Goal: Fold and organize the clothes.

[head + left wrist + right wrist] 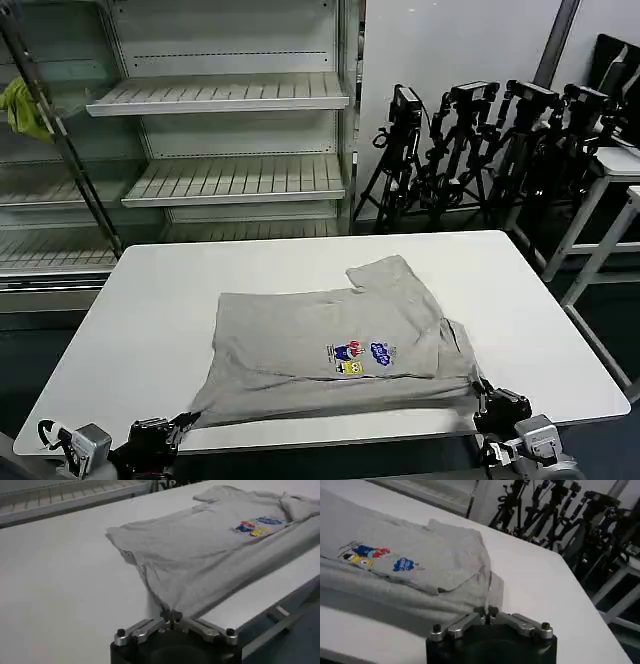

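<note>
From the head camera, a light grey shirt (330, 345) of soft knit cloth lies on the white table (150, 310), a little toward the near edge. It is partly folded: one sleeve is turned over on the far right side, and a small multicoloured print (358, 358) faces up. The cloth has low wrinkles and its near hem runs almost along the table's front edge. The left gripper (178, 428) sits at the near left corner of the shirt and the right gripper (482, 398) at the near right corner, both at the table's front edge. Wide bare table surface stays open to the left, to the right and behind the shirt. Behind the table are white shelves (230, 100) and black tripods (470, 140).

In the left wrist view, the left gripper (171, 616) has its fingers closed together, pinching the shirt (200, 555) corner, which rises in a thin stretched fold from the smooth table (60, 595).

In the right wrist view, the right gripper (489, 614) is also clenched on the shirt (420, 575) hem, just beside the layered folded sleeve; the table (550, 595) beyond is bare.
</note>
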